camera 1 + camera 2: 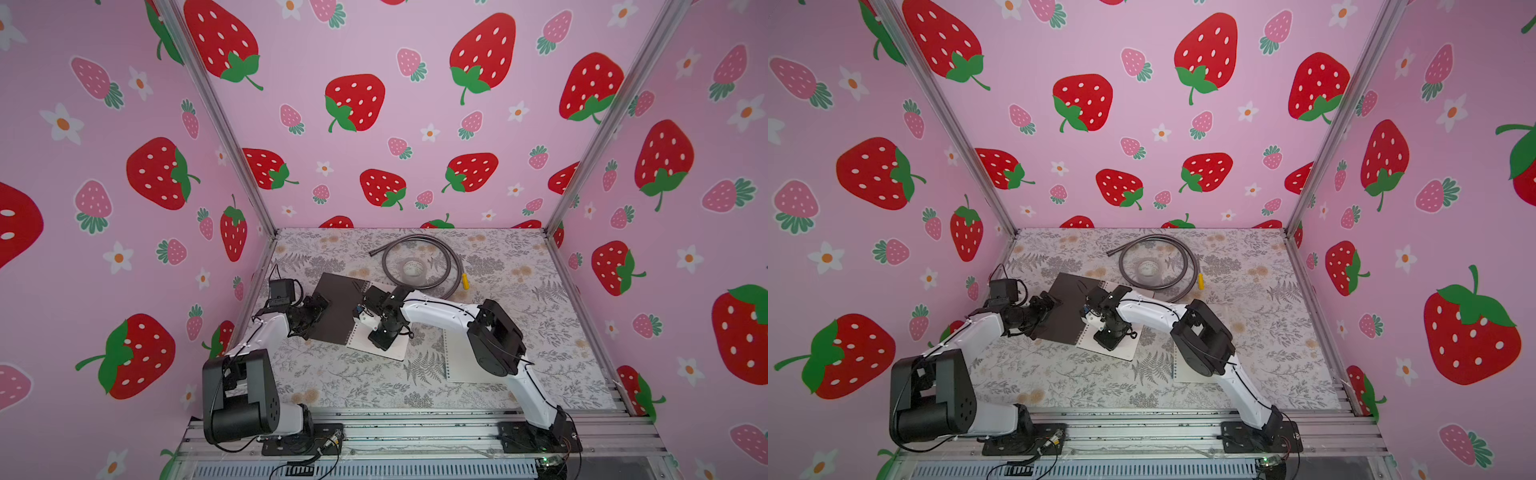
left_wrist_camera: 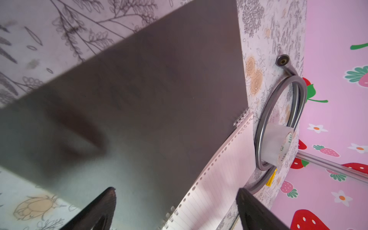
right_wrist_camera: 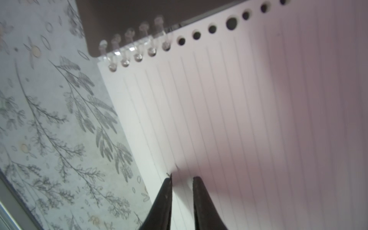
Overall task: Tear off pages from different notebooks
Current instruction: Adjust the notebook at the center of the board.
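Observation:
A spiral notebook lies open at the table's left middle, its dark brown-grey cover [image 1: 336, 307] [image 2: 159, 89] folded out flat. Its lined white page [image 1: 398, 350] [image 3: 258, 119] faces up. My left gripper [image 1: 318, 308] [image 2: 177, 191] is open wide over the cover's left part, holding nothing. My right gripper [image 1: 363, 326] [image 3: 182, 177] has its tips down on the page near the notebook's front corner. Its jaws are a narrow gap apart, and lined paper shows through the gap. Another white punched sheet [image 1: 455, 361] lies flat to the right, partly under the right arm.
A coiled grey hose [image 1: 450, 262] with a clear tape roll [image 1: 412, 269] inside it lies behind the notebook, with a small yellow piece [image 1: 465, 281] beside it. A black box with cables [image 1: 279, 291] is part of my left arm's wrist. The booth walls close in three sides.

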You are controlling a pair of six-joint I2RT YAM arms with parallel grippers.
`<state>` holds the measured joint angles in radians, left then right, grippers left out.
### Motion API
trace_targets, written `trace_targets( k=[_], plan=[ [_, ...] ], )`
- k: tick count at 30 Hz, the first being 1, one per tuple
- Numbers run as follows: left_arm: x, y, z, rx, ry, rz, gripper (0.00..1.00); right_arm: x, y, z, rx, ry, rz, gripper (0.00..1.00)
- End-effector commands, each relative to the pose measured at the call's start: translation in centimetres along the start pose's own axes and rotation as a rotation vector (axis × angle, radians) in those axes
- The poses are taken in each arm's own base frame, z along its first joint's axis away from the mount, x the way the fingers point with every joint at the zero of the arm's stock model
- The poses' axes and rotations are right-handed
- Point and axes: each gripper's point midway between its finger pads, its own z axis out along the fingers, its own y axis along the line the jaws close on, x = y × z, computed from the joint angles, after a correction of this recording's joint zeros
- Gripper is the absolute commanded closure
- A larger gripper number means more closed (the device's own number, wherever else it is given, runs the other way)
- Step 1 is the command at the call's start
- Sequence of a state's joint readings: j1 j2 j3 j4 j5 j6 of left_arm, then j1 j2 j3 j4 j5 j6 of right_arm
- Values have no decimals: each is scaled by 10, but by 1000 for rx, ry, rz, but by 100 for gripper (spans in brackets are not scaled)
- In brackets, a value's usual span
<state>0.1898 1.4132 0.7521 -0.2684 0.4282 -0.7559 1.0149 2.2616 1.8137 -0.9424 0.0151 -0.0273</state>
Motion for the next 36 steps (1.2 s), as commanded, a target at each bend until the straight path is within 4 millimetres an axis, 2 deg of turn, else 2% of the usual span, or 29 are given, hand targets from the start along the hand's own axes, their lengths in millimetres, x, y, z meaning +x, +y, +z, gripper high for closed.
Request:
trace_targets(
  k=[1,5,10,14,20,24,26,30,36],
  plan=[
    [2,-8,-3,41,2,24,5,90,-41,41,169,346,16,77],
    [3,-12,-1,69,13,23,5,103,-71,30,258,371,58,77],
    [6,-20,0,103,33,36,4,99,-109,17,372,343,127,76],
    [7,-24,0,122,40,44,4,67,-110,5,356,232,186,77],
    [8,-30,1,147,47,51,4,-13,-98,-25,229,-81,297,77],
    [7,-30,0,144,44,55,4,-51,-91,-25,148,-138,310,76],
    [7,-29,0,143,44,54,4,-61,-95,-19,164,-136,308,76],
    [8,-30,1,146,48,53,4,-71,-115,-10,238,-128,331,77],
    [6,-31,-1,147,38,60,4,-71,-157,-21,350,-174,458,76]
  ],
)
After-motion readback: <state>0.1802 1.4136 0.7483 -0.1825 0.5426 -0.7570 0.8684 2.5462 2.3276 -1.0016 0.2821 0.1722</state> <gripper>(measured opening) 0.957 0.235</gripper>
